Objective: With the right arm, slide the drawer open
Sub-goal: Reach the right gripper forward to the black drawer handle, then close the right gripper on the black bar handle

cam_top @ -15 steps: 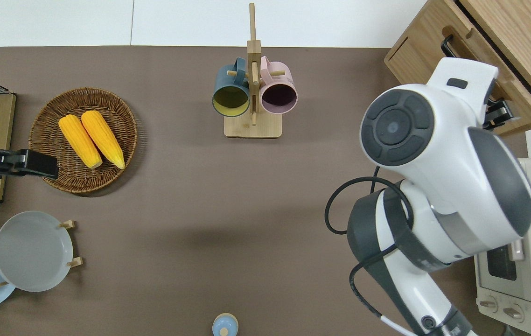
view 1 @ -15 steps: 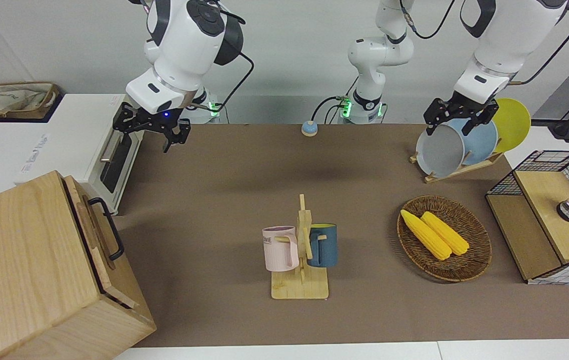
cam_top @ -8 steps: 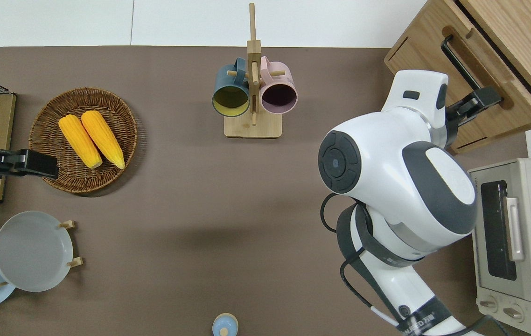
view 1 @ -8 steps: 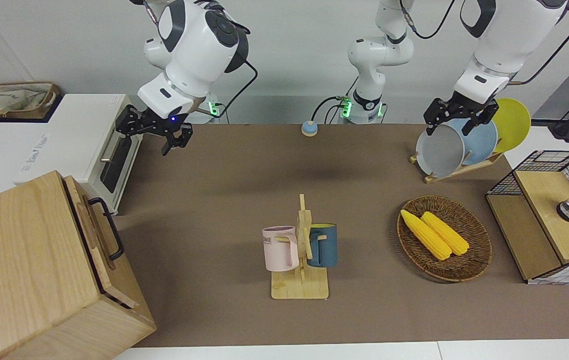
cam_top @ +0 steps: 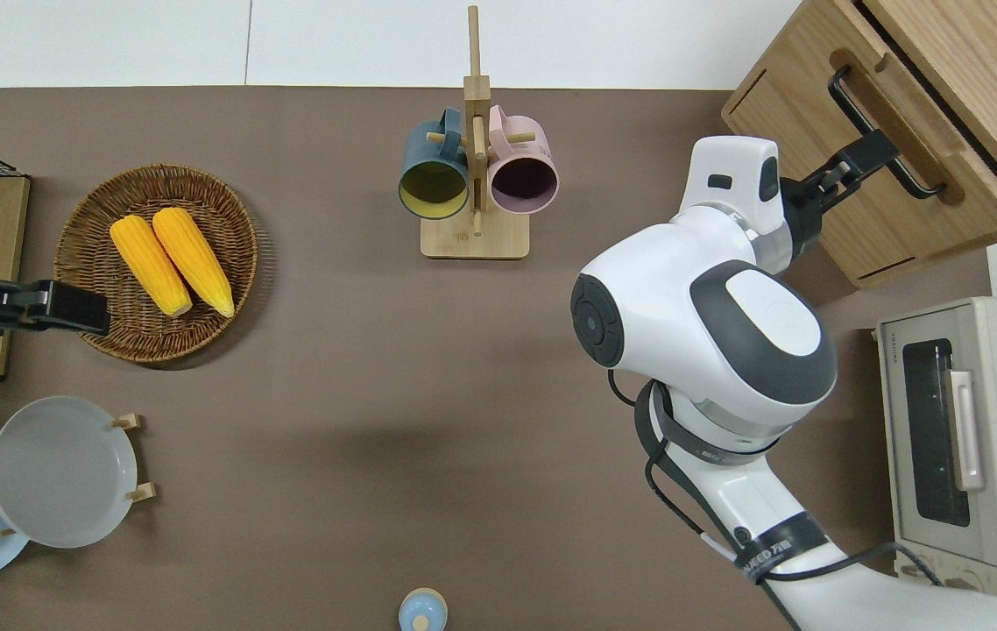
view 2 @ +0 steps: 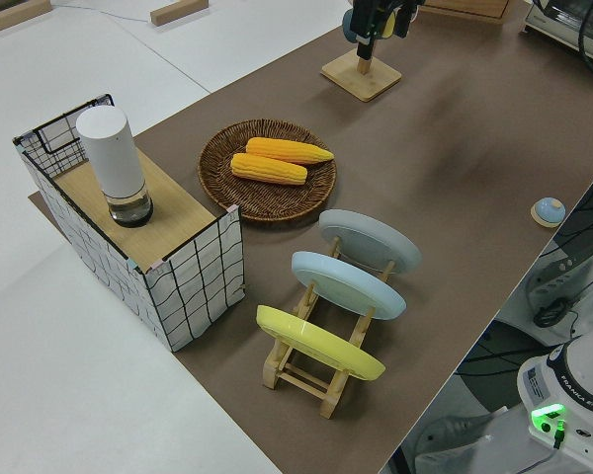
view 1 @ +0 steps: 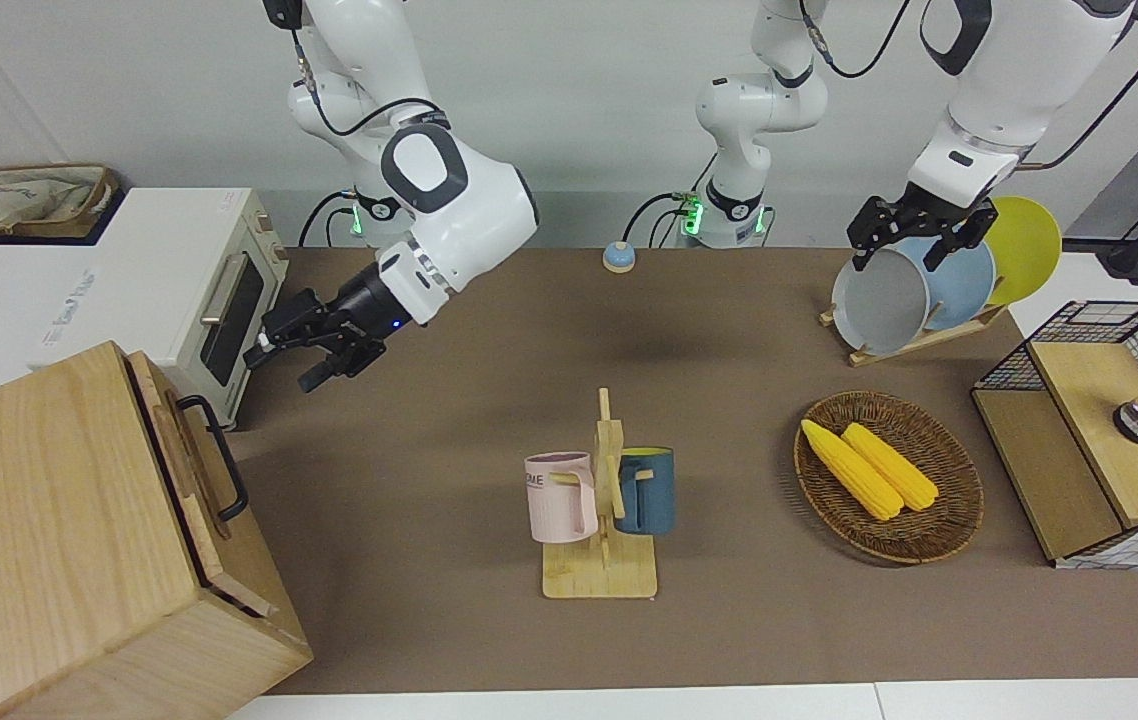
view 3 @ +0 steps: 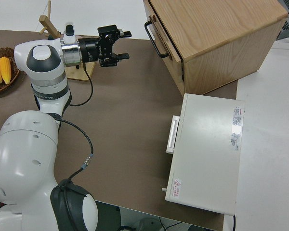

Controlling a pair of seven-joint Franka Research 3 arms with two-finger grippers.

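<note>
Light-wood box (view 1: 59, 530) stood at the right arm's end of the table, at the edge farthest from the robots. Right arm (view 1: 449, 200) (w/ blue wrist light) was stretched out toward the box front. Left arm was parked, and its left gripper (view 1: 914, 232) showed its fingers spread w/ nothing held.

Drawer (view 1: 191, 470): wide shallow front in the upper part of the box, facing the table centre. It looked shut or v. nearly so, w/ no pulled-out length visible in any view. Handle (cam_top: 882, 133): black metal loop on the drawer front, untouched.

Right gripper (view 3: 116, 44): up in the air and pointed at the handle. In the overhead view its tips sat at the handle's line. The right side view showed a clear gap betw. tips and loop, so there was no contact. Fingers (view 3: 121, 33) were set wide apart and held nothing.

Progress (judged): approach and aim mostly done. Left to do: close the gap, shut on the loop, then pull the drawer out. No opening achieved yet.
</note>
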